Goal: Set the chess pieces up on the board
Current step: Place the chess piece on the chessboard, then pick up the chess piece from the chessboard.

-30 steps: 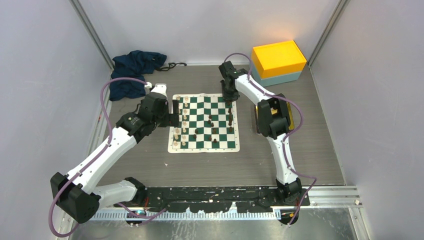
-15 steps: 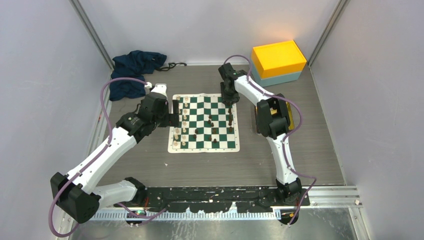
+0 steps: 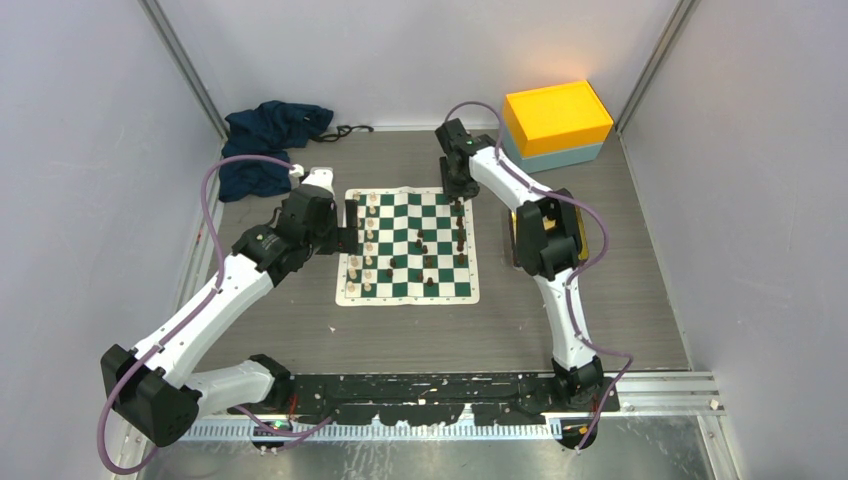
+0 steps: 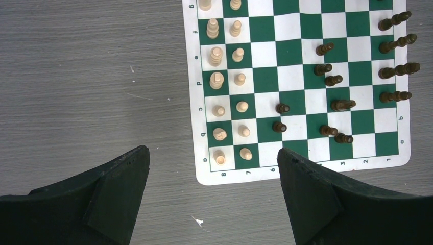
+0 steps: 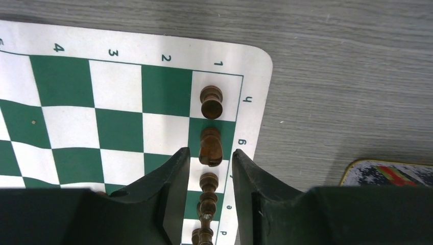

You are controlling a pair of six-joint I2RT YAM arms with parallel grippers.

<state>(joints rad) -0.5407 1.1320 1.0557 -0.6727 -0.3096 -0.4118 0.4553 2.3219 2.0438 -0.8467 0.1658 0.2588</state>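
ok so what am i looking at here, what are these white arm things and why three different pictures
Those are two robot arms bolted at the near edge of the table, each ending in a two-finger gripper. The wide picture comes from a camera above and behind them. The other two come from cameras on the wrists; the black wedges there are each gripper's own fingers. On the table lie a chess board, cream pieces along its left side, dark pieces toward its right, plus a blue cloth and an orange box at the back. The left gripper is open beside the board, holding nothing. The right gripper is open too, over a dark piece near the far right corner.
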